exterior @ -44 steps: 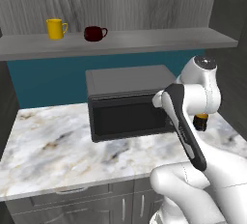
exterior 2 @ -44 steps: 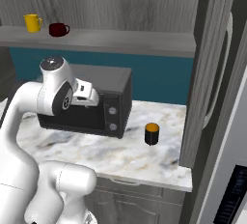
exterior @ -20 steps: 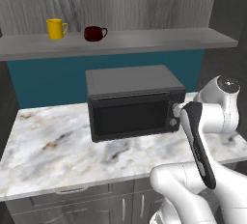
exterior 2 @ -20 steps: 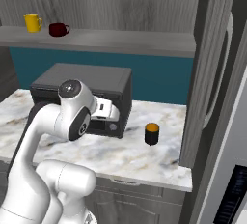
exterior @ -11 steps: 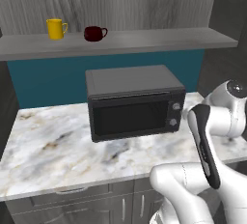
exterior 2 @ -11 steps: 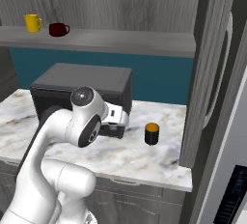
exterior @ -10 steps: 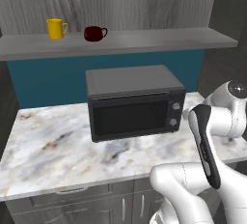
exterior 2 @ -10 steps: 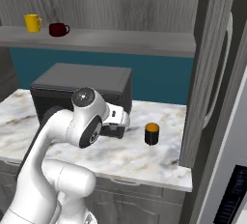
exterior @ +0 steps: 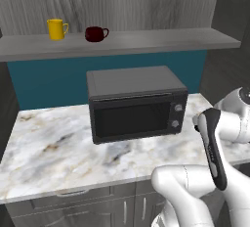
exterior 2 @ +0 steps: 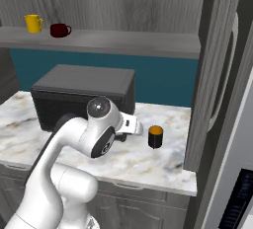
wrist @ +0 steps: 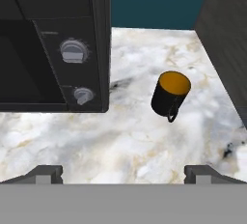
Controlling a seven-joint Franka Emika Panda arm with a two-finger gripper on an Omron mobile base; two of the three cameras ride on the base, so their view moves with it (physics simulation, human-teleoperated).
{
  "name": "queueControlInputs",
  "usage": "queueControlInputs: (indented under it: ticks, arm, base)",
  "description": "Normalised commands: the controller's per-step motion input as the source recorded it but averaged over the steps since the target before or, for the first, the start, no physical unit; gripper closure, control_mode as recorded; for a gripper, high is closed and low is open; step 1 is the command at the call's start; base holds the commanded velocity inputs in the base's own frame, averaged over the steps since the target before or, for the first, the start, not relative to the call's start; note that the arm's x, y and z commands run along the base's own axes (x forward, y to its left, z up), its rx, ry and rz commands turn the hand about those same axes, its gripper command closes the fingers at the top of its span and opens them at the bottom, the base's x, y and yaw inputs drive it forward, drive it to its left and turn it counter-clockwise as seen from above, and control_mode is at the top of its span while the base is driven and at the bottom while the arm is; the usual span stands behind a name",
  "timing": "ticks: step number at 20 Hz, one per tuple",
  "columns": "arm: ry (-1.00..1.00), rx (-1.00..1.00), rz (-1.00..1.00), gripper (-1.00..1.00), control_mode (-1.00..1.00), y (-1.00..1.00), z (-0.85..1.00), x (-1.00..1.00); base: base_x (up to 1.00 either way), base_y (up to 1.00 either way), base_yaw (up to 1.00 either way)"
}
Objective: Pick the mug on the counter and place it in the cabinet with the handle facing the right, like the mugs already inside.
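Note:
The black mug (wrist: 170,92) with an orange inside stands upright on the white marble counter (wrist: 120,136), right of the microwave; its loop handle points toward the hand camera. In the right base view the mug (exterior 2: 155,136) sits just right of my gripper (exterior 2: 139,130), a small gap apart. My gripper (wrist: 123,172) is open, fingertips (wrist: 47,172) wide apart with nothing between them, and the mug lies ahead of it, slightly right. On the grey cabinet shelf (exterior 2: 123,41) stand a yellow mug (exterior 2: 33,23) and a dark red cup (exterior 2: 59,30), handles to the right.
A black microwave (exterior: 136,102) takes the counter's middle and its knobbed front (wrist: 72,51) is close on the hand's left. A tall dark grey panel (exterior 2: 212,75) walls the counter's right end. The shelf (exterior: 146,39) has bare board right of the red cup (exterior: 96,34).
The arm has swung rightward across the microwave's front and lowered the hand near the counter beside the black mug. The mug and the shelf mugs have not moved.

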Motion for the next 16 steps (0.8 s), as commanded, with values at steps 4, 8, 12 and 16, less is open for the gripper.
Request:
queueControlInputs:
  ticks: [4,8,12,16]
  arm:
    - [-0.01,-0.03,0.0,-1.0,-1.0,-0.25,-0.24,0.0]
    - [-0.04,-0.02,0.0,-1.0,-1.0,-0.22,-0.23,0.0]
    - [-0.05,0.0,-0.01,-1.0,-1.0,-0.22,-0.22,0.01]
    - [-0.01,0.0,-0.01,-1.0,-1.0,-0.22,-0.14,0.02]
  base:
    - [0.0,0.0,0.0]
    - [0.0,0.0,0.0]
    - [0.0,0.0,0.0]
    - [0.0,0.0,0.0]
